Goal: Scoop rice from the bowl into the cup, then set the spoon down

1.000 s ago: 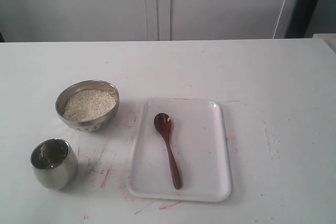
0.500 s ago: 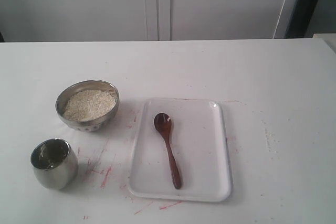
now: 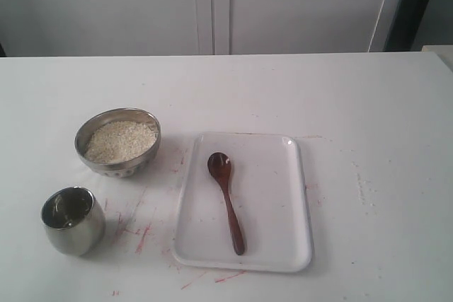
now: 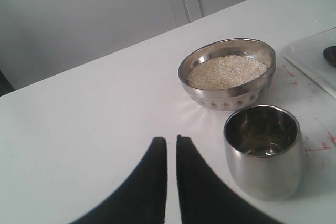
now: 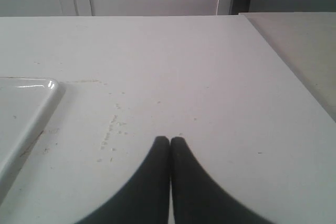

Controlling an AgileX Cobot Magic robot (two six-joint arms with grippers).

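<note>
The steel bowl [image 3: 149,155] holds off-white rice [image 3: 120,141] at the table's left. The shiny cup [image 3: 71,221] stands nearer the front, apart from the bowl. The dark wooden spoon [image 3: 226,199] lies on a white tray [image 3: 283,203], head toward the back. Neither arm shows in the exterior view. In the left wrist view my left gripper [image 4: 171,139] hangs slightly open and holds nothing, with only a thin slit between its fingers, and the cup [image 4: 262,156] and the bowl [image 4: 226,98] with its rice [image 4: 227,72] lie just beyond it. My right gripper [image 5: 170,139] is shut and holds nothing over bare table beside the tray [image 5: 21,114].
Red scuff marks [image 3: 141,235] streak the table between the cup and the tray. A few stray grains [image 5: 110,129] lie on the table beside the tray. The table's right edge [image 5: 294,66] runs close to the right gripper. White cabinet doors [image 3: 212,5] stand behind the table.
</note>
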